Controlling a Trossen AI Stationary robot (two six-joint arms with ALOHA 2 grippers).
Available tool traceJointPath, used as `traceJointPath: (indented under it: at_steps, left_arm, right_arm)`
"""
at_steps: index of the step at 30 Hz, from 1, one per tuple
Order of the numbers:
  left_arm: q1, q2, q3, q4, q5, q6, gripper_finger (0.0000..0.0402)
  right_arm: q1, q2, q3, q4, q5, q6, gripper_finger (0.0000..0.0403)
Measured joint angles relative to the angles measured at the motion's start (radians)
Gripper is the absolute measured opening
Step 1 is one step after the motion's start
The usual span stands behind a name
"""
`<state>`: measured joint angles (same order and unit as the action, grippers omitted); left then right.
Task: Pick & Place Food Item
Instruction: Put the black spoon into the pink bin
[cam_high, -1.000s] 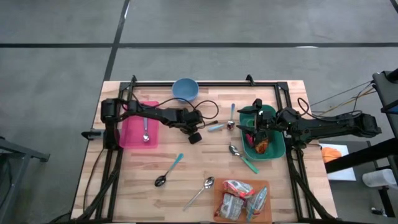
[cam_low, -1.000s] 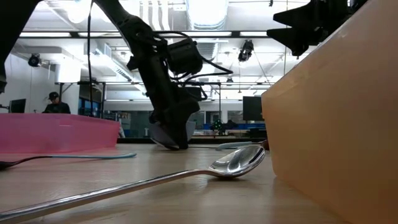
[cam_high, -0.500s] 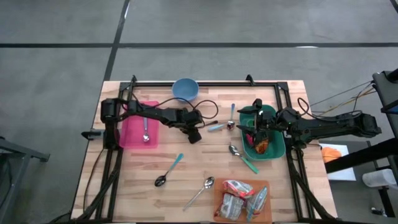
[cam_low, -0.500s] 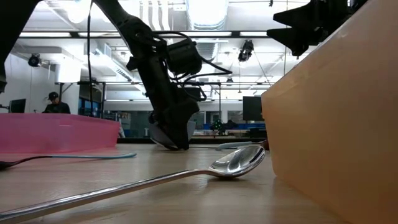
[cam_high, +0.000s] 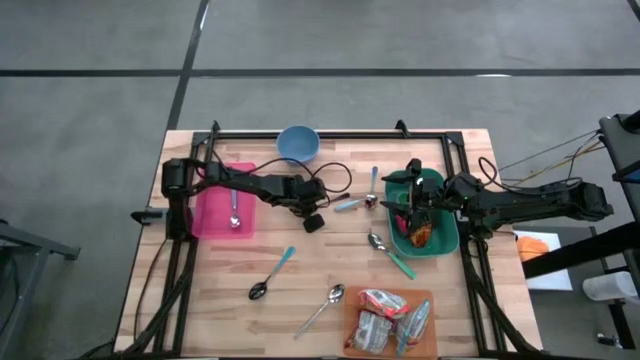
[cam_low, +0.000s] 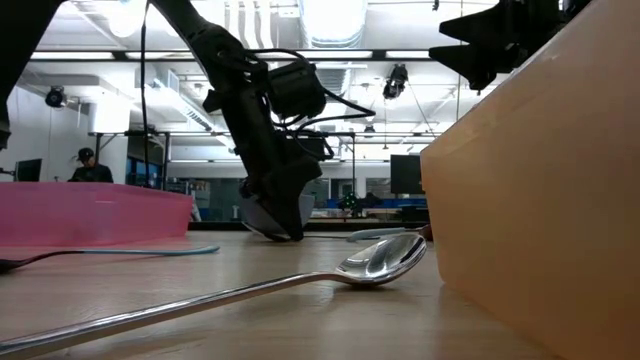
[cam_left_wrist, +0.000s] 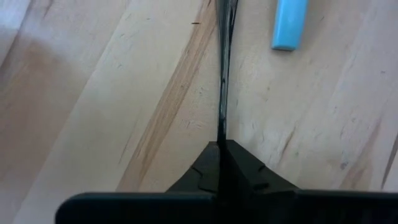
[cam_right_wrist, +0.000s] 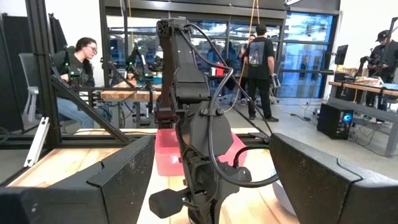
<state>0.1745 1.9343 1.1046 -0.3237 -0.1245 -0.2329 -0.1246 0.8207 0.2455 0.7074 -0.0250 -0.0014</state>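
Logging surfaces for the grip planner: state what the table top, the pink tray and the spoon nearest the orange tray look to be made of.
Table top: pale wood planks, matte, with visible grain and seams.
Pink tray: probably plastic, a uniform, slightly translucent pink with a smooth wall in the low view.
Spoon: looks like polished metal; its bowl mirrors the ceiling lights.

Bare wood mid-table; scattered spoons (cam_high: 270, 274) and orange tray (cam_high: 391, 322) crowd front
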Motion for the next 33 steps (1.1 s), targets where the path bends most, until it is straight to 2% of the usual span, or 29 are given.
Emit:
traceJointPath:
  at_steps: [14, 33]
  left_arm:
    - [0.001, -0.006, 0.0, -0.003, -0.003, 0.0, 0.0001]
    - [-0.004, -0.086, -0.002, -0.046, -0.008, -0.032, 0.0]
  right_arm:
    - [0.0, 0.0, 0.0, 0.0, 0.0, 0.0, 0.0316]
    - [0.0, 0.0, 0.0, 0.0, 0.0, -0.001, 0.0316]
